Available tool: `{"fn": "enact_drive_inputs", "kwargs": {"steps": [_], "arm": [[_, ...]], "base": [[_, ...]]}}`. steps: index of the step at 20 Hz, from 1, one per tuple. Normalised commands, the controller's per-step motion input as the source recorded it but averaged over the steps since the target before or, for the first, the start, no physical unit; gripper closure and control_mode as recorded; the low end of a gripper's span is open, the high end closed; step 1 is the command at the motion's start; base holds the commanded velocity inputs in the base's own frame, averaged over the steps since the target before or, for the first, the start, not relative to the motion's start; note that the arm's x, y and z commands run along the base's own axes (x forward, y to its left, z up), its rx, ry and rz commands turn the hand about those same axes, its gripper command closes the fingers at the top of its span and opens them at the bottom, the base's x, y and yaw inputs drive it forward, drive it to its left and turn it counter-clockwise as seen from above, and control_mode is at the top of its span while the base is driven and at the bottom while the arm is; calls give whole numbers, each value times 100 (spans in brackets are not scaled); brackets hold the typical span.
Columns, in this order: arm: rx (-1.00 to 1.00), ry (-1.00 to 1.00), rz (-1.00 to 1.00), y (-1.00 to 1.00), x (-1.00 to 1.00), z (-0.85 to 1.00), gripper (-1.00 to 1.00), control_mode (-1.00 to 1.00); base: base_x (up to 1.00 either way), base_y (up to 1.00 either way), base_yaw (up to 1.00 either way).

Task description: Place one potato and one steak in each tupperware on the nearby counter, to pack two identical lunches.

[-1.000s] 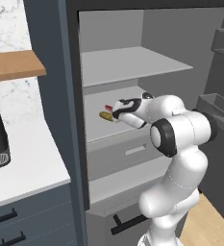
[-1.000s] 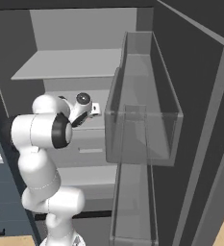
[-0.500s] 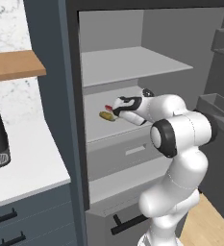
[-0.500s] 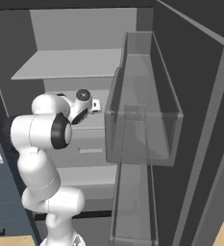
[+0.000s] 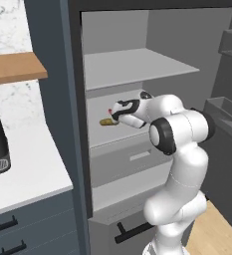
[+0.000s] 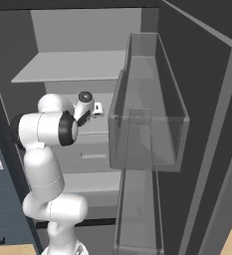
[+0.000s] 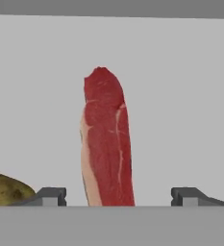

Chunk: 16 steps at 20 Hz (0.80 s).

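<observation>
The tall dark grey open refrigerator cabinet [image 5: 77, 124] stands with pale grey shelves inside; its door, swung wide, carries clear, box-shaped plastic door bins [image 6: 147, 119]; beside the cabinet runs the long white flat counter [image 5: 28, 169] over dark blue-grey drawers with black bar handles, and a brown wooden wall shelf [image 5: 15, 67] hangs above it.

The white arm reaches into the middle pale grey shelf [image 5: 105, 137] of the cabinet; its two-finger gripper [image 5: 113, 114] hovers low over that shelf, the jaws set wide apart with one dark tip on either side of the meat and not touching it, so nothing is gripped.

The thin elongated red steak [image 7: 106, 144] lies flat on the shelf between the fingertips [image 7: 51, 196]; in the hand view it runs lengthwise away from the camera, deep red with a pale pink fatty edge along one side and a fine pale streak down the middle, its far end rounded.

The small oval yellow-brown potato [image 5: 107, 122] lies just beside the steak on the same shelf, its skin mottled and dull; it sits outside the jaws.
</observation>
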Motion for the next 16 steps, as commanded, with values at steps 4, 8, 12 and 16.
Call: {"fn": "enact_drive_inputs", "kwargs": {"steps": [4,8,12,16], "arm": [[0,0,0,25,0,-40,-100,-100],[0,0,0,15,0,-85,-100,-100],[0,3,0,13,0,-53,-100,-100],[0,2,0,5,0,-23,100,-100]], "base": [[0,0,0],[0,0,0],[0,0,0],[0,0,0]]}}
